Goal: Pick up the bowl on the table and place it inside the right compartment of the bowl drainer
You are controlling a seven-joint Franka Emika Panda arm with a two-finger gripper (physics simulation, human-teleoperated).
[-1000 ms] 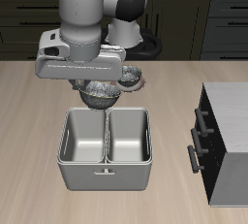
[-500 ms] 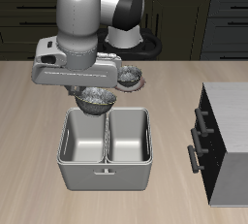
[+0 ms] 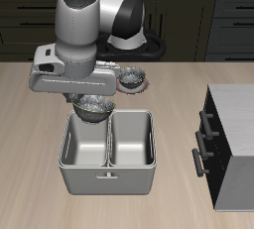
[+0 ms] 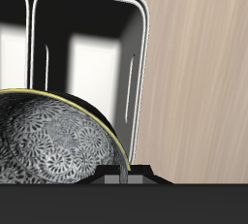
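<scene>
Carrying step. Gripper (image 3: 94, 102) clamped on the bowl (image 3: 96, 106), held up in the air over the back rim of the drainer (image 3: 107, 173). Next: slide over the right well (image 3: 83, 141), go down, let go. Other bowl (image 3: 132, 77) sits behind.

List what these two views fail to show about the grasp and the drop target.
- Gripper fingers: exterior view, hidden behind the arm's hand; wrist view, mostly out of frame.
- Bowl: wrist view, cut off by the edge.
- Bowl drainer: exterior view, back rim partly hidden by the bowl.
</scene>
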